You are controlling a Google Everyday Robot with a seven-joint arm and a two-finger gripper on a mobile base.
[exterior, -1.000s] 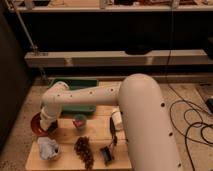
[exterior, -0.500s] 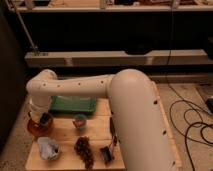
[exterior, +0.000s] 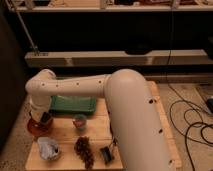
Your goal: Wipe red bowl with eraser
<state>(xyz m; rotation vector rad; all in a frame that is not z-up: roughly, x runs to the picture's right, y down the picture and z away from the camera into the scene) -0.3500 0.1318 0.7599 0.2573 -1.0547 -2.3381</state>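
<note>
I am looking down past the white arm, which is reaching across the wooden table to its far left edge. The gripper is hanging right over the red bowl, up above its rim. There is a dark blocky shape at the tip that I am taking to be the eraser, but I cannot tell how the fingers are set or whether they are really closed on it, since the wrist is hiding them.

The red bowl is sitting at the left edge of the table, just in front of the green tray. Near it are a small cup, a crumpled pale bag, a dark grape-like cluster and a black clip tool.

What is worrying me is the bowl's place on the table. It is light and shallow and sitting right at the edge, so a sideways wipe with much downward pressure could be pushing it off or tipping it on its rim. If the hold on the eraser is loose, the block could be slipping out and staying in the bowl. The wide elbow is also sweeping low over the cup and tray, so a large stroke could be knocking them.
</note>
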